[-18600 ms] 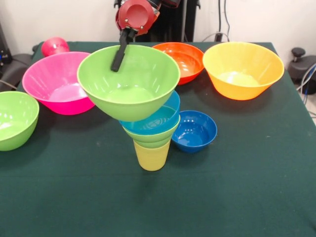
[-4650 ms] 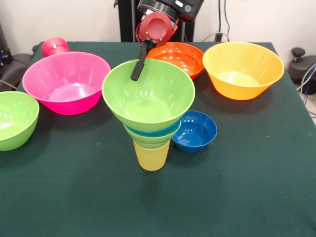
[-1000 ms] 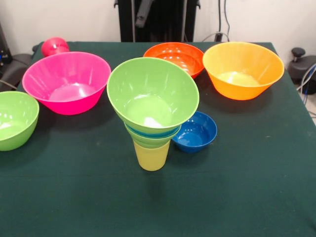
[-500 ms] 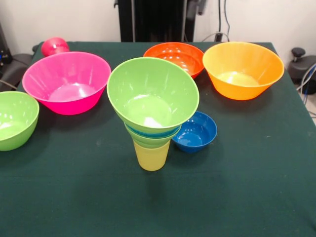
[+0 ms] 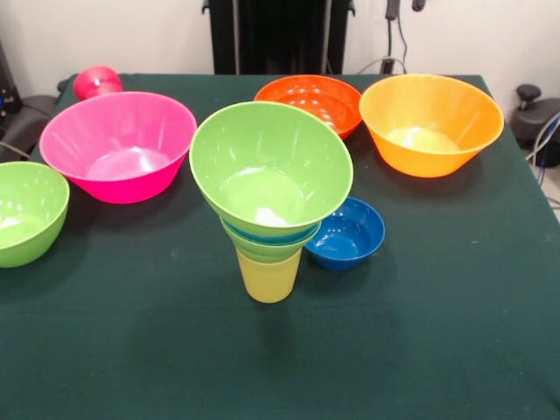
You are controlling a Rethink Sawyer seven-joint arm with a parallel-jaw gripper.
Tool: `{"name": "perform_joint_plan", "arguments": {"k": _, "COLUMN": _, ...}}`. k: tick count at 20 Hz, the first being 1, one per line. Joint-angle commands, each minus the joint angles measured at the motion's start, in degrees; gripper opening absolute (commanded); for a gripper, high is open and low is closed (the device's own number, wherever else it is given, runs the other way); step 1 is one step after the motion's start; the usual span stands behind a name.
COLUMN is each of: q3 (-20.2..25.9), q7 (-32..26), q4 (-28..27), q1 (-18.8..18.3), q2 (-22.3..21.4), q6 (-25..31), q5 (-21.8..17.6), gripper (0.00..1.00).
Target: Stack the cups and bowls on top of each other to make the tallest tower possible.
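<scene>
Tilting lime green bowl [image 5: 271, 166] topping tower [image 5: 269, 229], yellow cup [image 5: 269, 277] base, pincer [image 5: 403, 7] state unclear

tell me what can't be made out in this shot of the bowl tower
- Gripper: front view, cut off by the top edge; open or shut unclear.
- Lower bowls in the tower: the big green bowl hides all but their rims.
- Left green bowl: cut by the left edge.

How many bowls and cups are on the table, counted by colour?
Green bowls: 3
Blue bowls: 2
Pink bowl: 1
Orange-red bowl: 1
Yellow-orange bowl: 1
Yellow cup: 1
Red cup: 1
Total: 10
</scene>
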Motion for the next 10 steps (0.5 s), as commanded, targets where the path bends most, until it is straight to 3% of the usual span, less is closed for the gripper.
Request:
{"name": "perform_joint_plan", "arguments": {"k": 1, "q3": 2.0, "q7": 14.1, "q4": 10.4, "q1": 1.3, "q2": 12.1, "q6": -10.9, "q5": -0.3, "gripper": 1.00}}
{"name": "perform_joint_plan", "arguments": {"k": 10, "q3": 2.1, "q7": 18.4, "q4": 13.7, "q1": 1.4, "q2": 26.3, "q6": -28.5, "q5": -2.4, "gripper": 1.00}}
